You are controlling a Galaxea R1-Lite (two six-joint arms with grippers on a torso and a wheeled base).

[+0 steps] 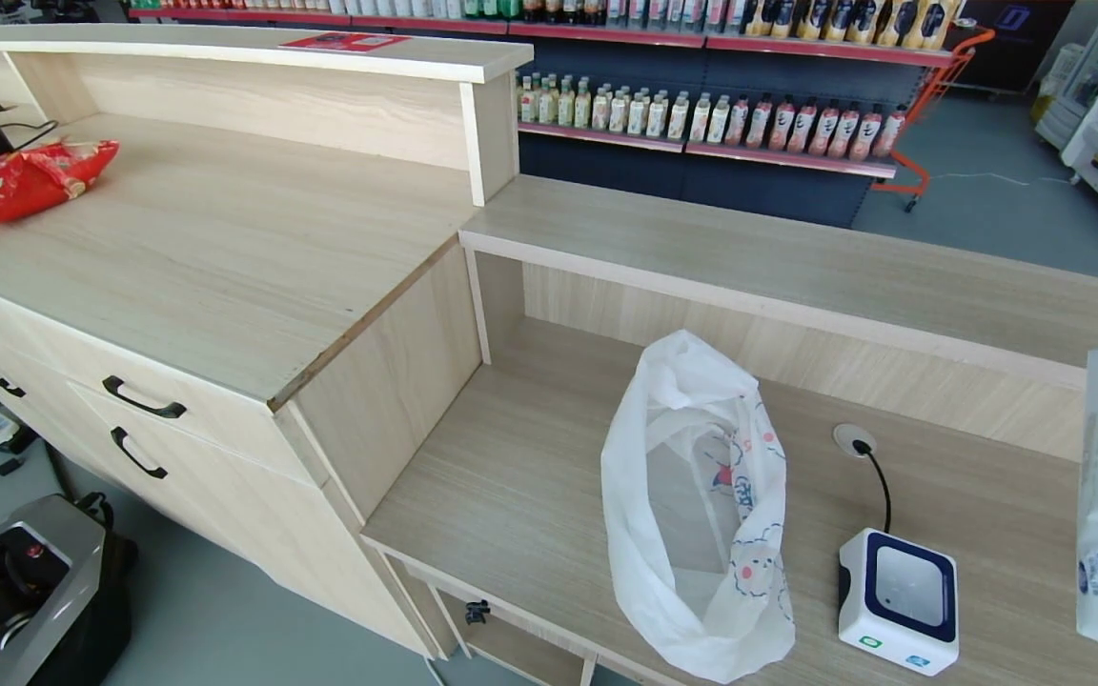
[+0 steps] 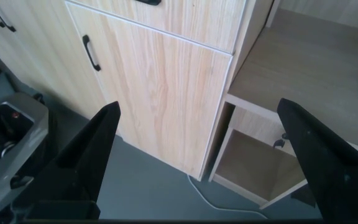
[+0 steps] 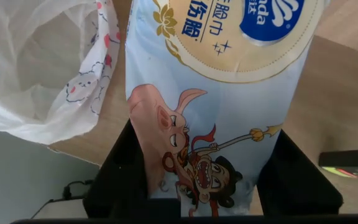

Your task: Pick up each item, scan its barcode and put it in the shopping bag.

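Glossy plastic tissue pack (image 3: 219, 93) (crinkled) pinched in right gripper (image 3: 207, 173).

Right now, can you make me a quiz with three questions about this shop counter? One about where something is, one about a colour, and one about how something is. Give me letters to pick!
1. Where is the scanner?
A. On the high counter.
B. On the low counter, right of the bag.
C. On the floor.

2. What colour is the snack pack?
A. Purple.
B. Black.
C. Mostly red.

3. How is the bag?
A. Open.
B. Tied shut.
C. Folded flat.

Answers:
1 B, because it sits beside the bag on the same wooden top.
2 C, because its wrapper is bright red.
3 A, because you can look straight into its mouth.
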